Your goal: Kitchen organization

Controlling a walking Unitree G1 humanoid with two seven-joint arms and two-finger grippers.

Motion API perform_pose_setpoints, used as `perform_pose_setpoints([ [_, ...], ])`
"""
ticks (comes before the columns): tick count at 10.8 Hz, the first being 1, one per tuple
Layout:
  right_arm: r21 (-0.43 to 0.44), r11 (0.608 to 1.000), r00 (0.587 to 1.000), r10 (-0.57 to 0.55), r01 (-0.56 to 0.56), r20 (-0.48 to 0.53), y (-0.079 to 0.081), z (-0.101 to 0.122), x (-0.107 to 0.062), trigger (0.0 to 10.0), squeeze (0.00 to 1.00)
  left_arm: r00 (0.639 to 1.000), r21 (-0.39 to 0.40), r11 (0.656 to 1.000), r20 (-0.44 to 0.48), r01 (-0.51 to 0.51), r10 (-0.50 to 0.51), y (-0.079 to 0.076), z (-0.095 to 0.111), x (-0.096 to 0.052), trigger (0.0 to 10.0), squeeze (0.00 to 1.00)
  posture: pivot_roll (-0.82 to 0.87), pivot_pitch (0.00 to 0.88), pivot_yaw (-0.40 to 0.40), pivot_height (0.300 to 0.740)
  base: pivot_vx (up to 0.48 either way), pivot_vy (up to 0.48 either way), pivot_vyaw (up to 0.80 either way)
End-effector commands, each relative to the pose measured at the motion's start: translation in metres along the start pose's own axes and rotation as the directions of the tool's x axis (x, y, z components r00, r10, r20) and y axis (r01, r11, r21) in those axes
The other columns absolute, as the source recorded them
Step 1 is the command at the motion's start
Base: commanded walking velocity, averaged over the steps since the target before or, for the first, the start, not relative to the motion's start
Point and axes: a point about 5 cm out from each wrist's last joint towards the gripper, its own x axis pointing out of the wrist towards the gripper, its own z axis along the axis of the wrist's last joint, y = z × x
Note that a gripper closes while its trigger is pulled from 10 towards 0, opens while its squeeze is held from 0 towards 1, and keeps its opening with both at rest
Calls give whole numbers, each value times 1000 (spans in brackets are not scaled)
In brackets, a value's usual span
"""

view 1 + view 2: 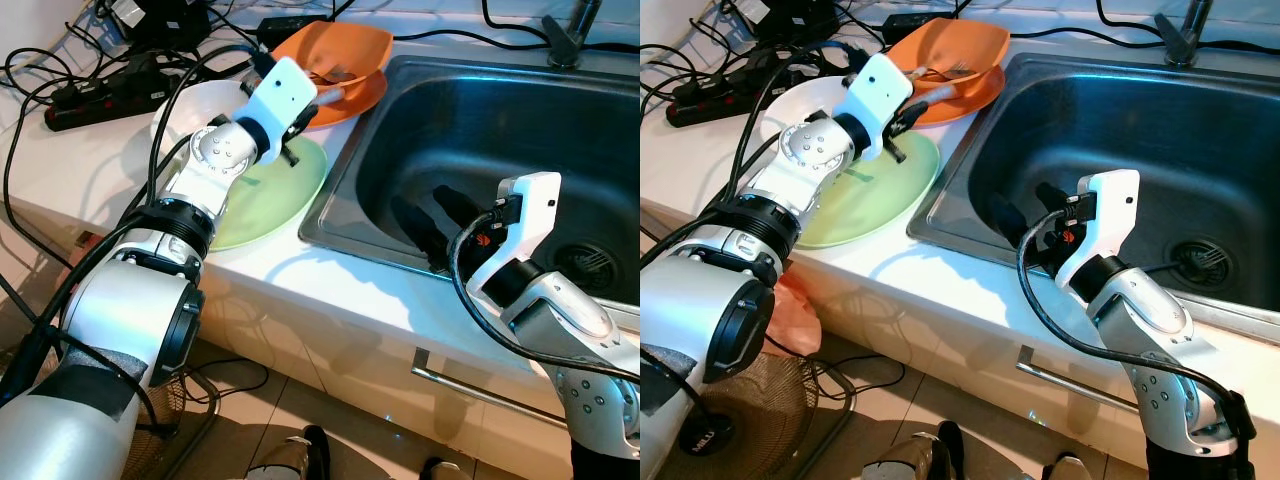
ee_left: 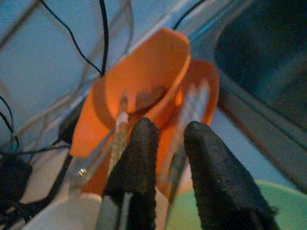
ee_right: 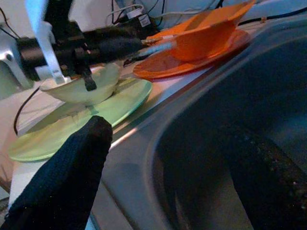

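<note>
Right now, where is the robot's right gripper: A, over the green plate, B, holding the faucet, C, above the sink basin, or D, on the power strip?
C: the right gripper is held level above the steel sink, fingers spread apart, while the left gripper is at the orange bowl on the counter.
</note>
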Motion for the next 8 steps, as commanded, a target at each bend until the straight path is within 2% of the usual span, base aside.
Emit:
perform_pose_setpoints([
  [1,-6,1000,1000,17,-17,9,4,0,3,10000,0,998,15,1000,56,-20,19,10,15,1,0,0,3,171,172,740,0,0,0],
  [4,-9,1000,1000,11,-11,15,2,1,5,10000,0,992,6,1000,122,-16,15,11,26,3,0,0,8,159,171,740,0,0,0],
  [6,-10,1000,1000,6,-5,23,0,0,8,10000,0,979,-12,1000,201,-18,20,10,38,4,0,0,14,145,168,740,0,0,0],
  [8,-9,1000,1000,6,-6,27,-1,0,10,10000,0,977,-16,1000,214,-16,19,10,39,4,0,0,17,137,168,740,0,0,0],
])
